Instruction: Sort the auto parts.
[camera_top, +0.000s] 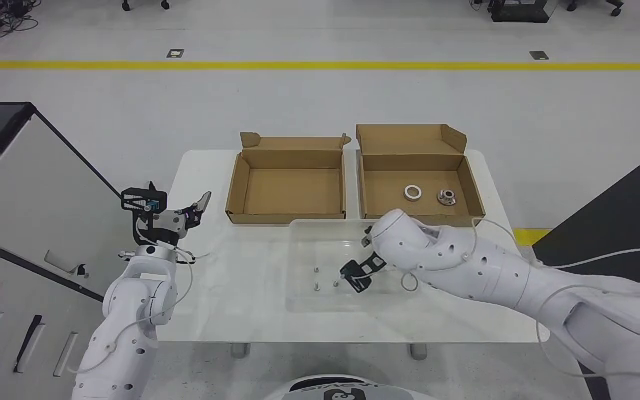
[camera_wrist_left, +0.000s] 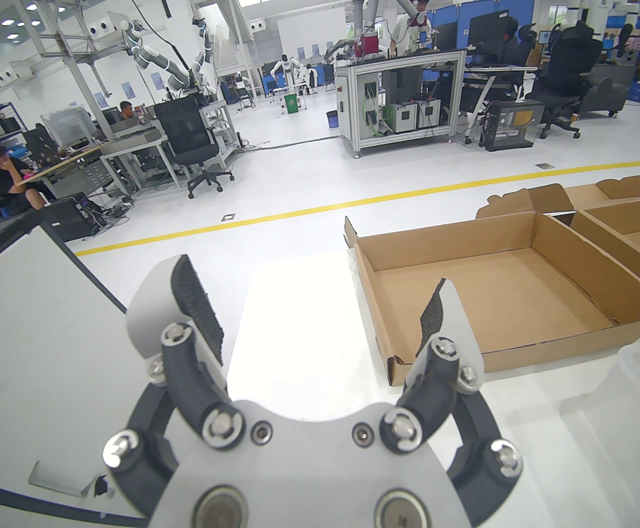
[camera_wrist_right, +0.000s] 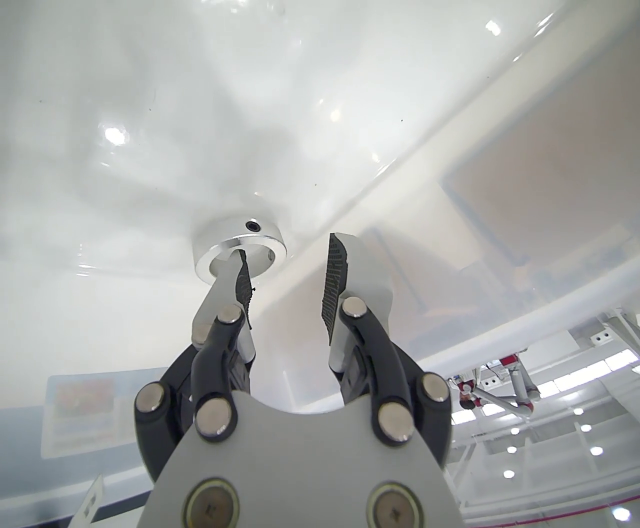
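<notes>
R gripper (camera_wrist_right: 290, 250): fingers part-open, not clamped. 1 finger's tip sits inside the bore of a silver collar ring (camera_wrist_right: 225, 235); the other finger stands outside the ring, apart from it, so the ring's wall lies betw. the 2 pads. Ring lies flat on the floor of a clear tray (camera_top: 300, 303), set-screw hole in its side wall showing. Can't tell if the inner finger touches the bore.

Top view: R arm reaches across the tray from the right edge of the tabletop (camera_top: 220, 300), gripper low inside the tray. A few small dark parts (camera_top: 316, 285) lie in the tray toward its left wall, the nearest right beside the gripper. Tray sits mid-tabletop, toward the near edge.

L gripper (camera_wrist_left: 312, 275): fingers wide open, holding nothing, hovering over the tabletop's left edge, well apart from the tray.

2 open cardboard boxes side by side along the far edge, just beyond the tray. L box (camera_top: 236, 190): bare floor. R box (camera_top: 470, 190): holds a white ring (camera_top: 411, 191) and, near it, a small metal part (camera_top: 446, 196).
</notes>
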